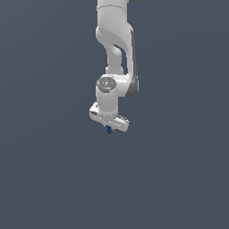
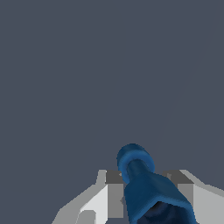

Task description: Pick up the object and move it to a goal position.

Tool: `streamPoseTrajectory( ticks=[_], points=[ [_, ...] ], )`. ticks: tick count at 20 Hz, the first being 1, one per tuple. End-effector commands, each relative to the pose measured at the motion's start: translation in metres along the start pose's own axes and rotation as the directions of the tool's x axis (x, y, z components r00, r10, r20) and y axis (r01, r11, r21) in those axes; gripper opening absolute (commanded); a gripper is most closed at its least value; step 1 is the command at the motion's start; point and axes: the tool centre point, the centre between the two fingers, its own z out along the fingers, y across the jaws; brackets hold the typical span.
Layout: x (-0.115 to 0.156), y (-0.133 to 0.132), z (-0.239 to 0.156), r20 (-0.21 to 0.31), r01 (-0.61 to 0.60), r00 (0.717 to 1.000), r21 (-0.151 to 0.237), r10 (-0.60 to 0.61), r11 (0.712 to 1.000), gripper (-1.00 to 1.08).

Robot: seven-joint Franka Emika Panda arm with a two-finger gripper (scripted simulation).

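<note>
Although only their tips show in the wrist view, the two grey-padded fingers (image 2: 114, 192) of the white robot gripper (image 2: 144, 183) stand on either side of the small bright-blue plastic piece with a rounded knob at its end (image 2: 140, 183), and the blue body fills the space between them. I judge the fingers to be clamped on it, since the piece hangs from the hand with nothing beneath it.

Moving outward, the blue piece runs lengthwise out of the grip: its wider body sits between the pads and its narrower neck and knob stick out past the fingertips, away from the wrist. Its long axis therefore lies along the fingers, not across them.

From the exterior view, the white robot gripper (image 1: 108, 126) points downward near the middle of the scene, and only a speck of the blue piece (image 1: 108, 130) peeps out under the hand. The hand is turned somewhat, one end toward the exterior view's left and higher, the other toward the exterior view's right and lower.

Beyond that lies only plain dark grey-blue background (image 1: 44, 179). No goal marker shows in either view, so which way the piece must be carried cannot be told.
</note>
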Motion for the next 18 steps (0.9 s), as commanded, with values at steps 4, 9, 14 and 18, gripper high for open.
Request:
streamPoseTrajectory(
  ticks=[4,9,14,18],
  points=[
    [-0.001,-0.015,-0.039,-0.001,0.000,1.000,0.001,0.000,1.000,-1.00],
    [-0.001,-0.030,-0.079,-0.001,0.000,1.000,0.000,0.000,1.000,-1.00],
    [-0.001,-0.040,-0.105,-0.001,0.000,1.000,0.000,0.000,1.000,-1.00],
    [-0.001,-0.044,-0.116,-0.001,0.000,1.000,0.000,0.000,1.000,-1.00]
  ],
)
